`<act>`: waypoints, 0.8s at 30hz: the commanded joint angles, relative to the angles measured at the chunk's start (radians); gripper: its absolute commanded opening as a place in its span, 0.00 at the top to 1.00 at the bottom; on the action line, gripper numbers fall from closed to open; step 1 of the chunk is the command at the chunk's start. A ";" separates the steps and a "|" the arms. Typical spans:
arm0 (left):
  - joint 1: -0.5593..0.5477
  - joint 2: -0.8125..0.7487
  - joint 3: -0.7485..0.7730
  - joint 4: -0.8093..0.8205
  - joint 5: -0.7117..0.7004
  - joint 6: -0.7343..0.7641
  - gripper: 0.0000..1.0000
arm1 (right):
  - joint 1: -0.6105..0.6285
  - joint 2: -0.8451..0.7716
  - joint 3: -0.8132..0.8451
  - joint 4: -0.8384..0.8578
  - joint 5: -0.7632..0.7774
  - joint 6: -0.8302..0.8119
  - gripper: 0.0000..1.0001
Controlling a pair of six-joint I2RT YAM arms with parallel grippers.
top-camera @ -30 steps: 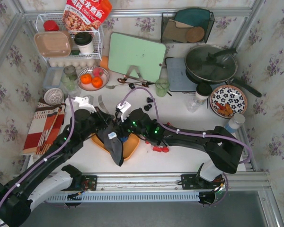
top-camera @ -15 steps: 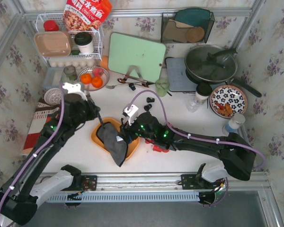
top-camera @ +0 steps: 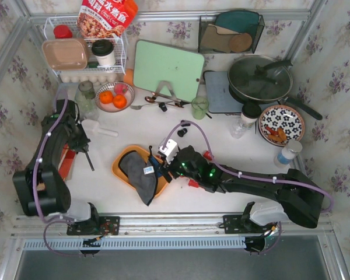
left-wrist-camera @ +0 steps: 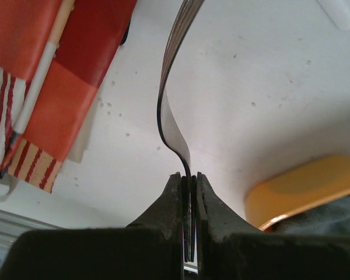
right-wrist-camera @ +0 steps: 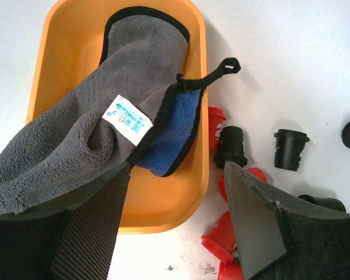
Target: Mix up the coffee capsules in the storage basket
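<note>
the grey cloth (right-wrist-camera: 93, 116) hides most of the floor of the storage basket (right-wrist-camera: 58, 58). at 5 o'clock in the right wrist view, red coffee capsules (right-wrist-camera: 213, 239) sit partly behind the right pincer (right-wrist-camera: 176, 169). in the left wrist view the fork (left-wrist-camera: 169, 116) is cut off at 12 o'clock.

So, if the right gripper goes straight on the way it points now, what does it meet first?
Probably the grey-and-blue cloth lying in the storage basket: the open right gripper points at its blue fold. Depth is unclear, so the basket's right rim could come first.
</note>
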 commanded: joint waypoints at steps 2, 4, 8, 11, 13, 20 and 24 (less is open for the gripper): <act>0.042 0.185 0.153 -0.177 -0.028 0.156 1.00 | -0.001 -0.010 -0.056 0.138 -0.036 -0.015 0.27; 0.050 0.235 0.189 -0.213 -0.095 0.195 0.96 | -0.002 0.001 -0.078 0.174 -0.021 0.007 0.27; 0.053 0.306 0.202 -0.216 -0.135 0.245 0.93 | -0.001 -0.007 -0.075 0.167 0.007 0.047 0.26; 0.052 0.319 0.187 -0.185 -0.126 0.256 0.97 | -0.002 -0.031 -0.097 0.175 0.037 0.042 0.25; 0.043 0.293 0.170 -0.137 -0.079 0.259 0.97 | -0.002 -0.044 -0.105 0.168 0.065 0.033 0.25; 0.019 0.265 0.118 -0.072 -0.048 0.315 0.89 | -0.002 -0.065 -0.120 0.180 0.105 0.028 0.24; 0.030 0.373 0.100 -0.086 -0.141 0.349 0.83 | -0.001 -0.070 -0.125 0.184 0.110 0.028 0.24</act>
